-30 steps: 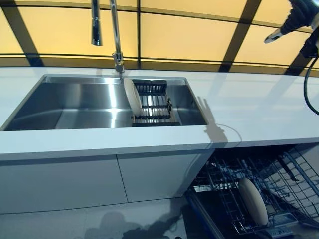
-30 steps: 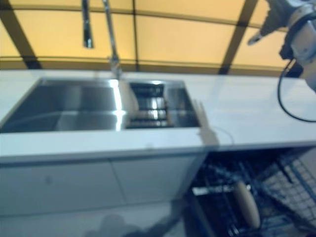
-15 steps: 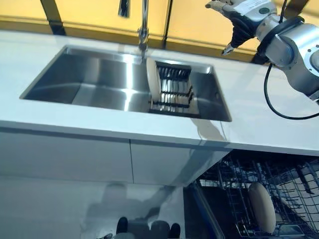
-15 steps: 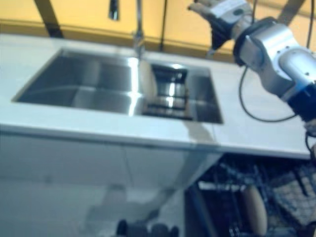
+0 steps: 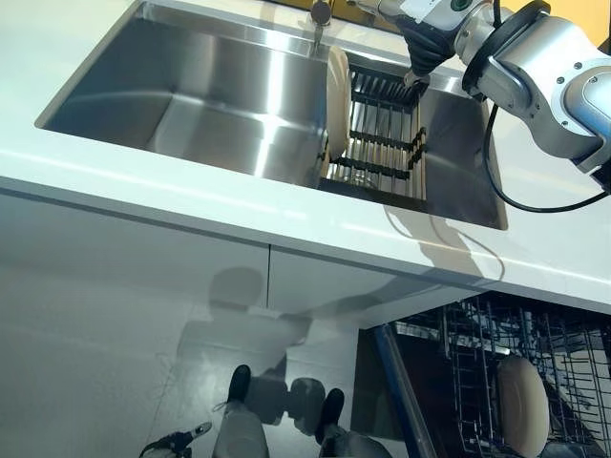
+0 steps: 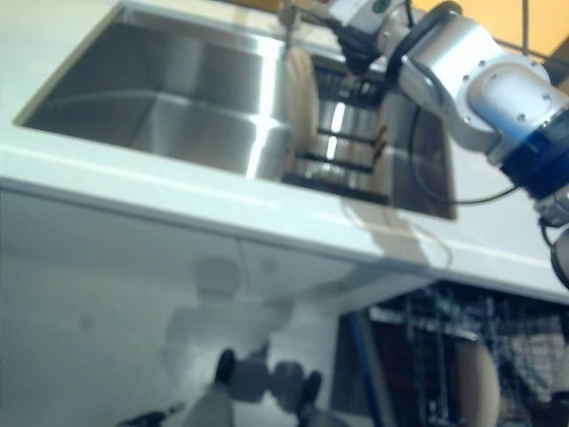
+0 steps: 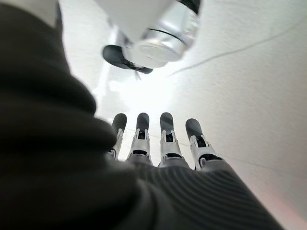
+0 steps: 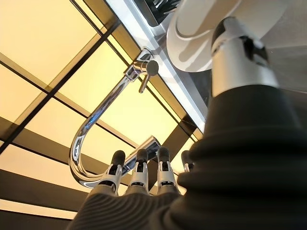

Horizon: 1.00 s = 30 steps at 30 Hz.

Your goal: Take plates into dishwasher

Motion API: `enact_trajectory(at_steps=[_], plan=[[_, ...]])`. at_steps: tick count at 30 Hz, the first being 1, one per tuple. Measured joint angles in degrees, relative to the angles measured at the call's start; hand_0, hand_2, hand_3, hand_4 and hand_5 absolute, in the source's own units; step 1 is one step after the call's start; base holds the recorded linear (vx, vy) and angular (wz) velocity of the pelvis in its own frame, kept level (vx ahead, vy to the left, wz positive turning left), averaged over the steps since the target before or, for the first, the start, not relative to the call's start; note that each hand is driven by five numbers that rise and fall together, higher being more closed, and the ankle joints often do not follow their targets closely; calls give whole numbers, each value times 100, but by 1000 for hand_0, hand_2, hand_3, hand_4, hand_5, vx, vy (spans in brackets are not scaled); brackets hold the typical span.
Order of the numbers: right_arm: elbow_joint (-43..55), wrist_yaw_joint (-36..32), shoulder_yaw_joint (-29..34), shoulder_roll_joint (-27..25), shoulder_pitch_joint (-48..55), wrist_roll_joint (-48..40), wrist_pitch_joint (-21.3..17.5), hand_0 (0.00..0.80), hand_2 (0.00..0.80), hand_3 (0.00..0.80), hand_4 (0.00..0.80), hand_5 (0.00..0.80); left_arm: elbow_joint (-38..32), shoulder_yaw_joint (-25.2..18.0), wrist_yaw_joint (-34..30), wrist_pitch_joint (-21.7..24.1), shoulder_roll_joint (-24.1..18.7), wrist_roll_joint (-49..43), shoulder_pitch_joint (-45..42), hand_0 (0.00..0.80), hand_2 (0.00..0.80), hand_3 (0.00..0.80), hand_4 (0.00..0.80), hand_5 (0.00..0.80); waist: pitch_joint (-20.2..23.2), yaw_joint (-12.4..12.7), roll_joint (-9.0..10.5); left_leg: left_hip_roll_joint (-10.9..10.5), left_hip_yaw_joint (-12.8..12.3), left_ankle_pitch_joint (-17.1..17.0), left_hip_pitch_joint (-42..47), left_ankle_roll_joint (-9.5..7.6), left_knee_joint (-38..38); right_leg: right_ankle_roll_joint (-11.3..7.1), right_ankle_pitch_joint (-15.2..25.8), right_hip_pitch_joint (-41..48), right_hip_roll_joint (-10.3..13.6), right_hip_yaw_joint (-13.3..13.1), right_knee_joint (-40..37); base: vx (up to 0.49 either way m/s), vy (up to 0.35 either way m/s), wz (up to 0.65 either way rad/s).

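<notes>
A cream plate stands on edge at the left end of a black dish rack inside the steel sink. My right hand hangs open over the rack's far end, just right of the plate, not touching it. Its wrist view shows straight fingers toward the faucet, with the plate by the thumb. A second cream plate stands in the pulled-out dishwasher rack at lower right. My left hand hangs open over the floor, holding nothing.
The white counter runs along the sink's front edge, with white cabinet doors below. The faucet base rises behind the plate. The dishwasher rack sits low, to the right of the cabinets.
The camera has tilted down and shifted. My right hand has dropped from high above the counter to just over the rack in the sink.
</notes>
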<state>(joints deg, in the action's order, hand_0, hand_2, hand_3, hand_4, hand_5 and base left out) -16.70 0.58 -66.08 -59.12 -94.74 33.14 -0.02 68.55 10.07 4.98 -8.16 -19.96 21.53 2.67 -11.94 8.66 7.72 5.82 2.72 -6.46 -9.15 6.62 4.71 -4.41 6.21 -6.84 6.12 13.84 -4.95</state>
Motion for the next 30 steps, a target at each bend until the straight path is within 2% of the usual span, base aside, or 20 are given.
enact_trajectory(at_steps=[15, 30], plan=[[193, -111, 1, 26, 0, 11, -78, 0, 0, 0, 0, 0, 3, -1, -7, 10, -53, 4, 5, 0, 0, 0, 0, 0, -150, 26, 82, -4, 45, -2, -60, 0, -15, 1, -3, -29, -1, 47, 1, 2, -1, 1], [517, -457, -32, 226, 0, 682, -265, 0, 0, 0, 0, 0, 7, -2, 1, 58, -54, 64, 1, 0, 0, 0, 0, 0, -152, 35, 87, -5, 60, -2, -87, 1, -16, -2, -9, -37, 0, 71, -1, 0, 0, 0]])
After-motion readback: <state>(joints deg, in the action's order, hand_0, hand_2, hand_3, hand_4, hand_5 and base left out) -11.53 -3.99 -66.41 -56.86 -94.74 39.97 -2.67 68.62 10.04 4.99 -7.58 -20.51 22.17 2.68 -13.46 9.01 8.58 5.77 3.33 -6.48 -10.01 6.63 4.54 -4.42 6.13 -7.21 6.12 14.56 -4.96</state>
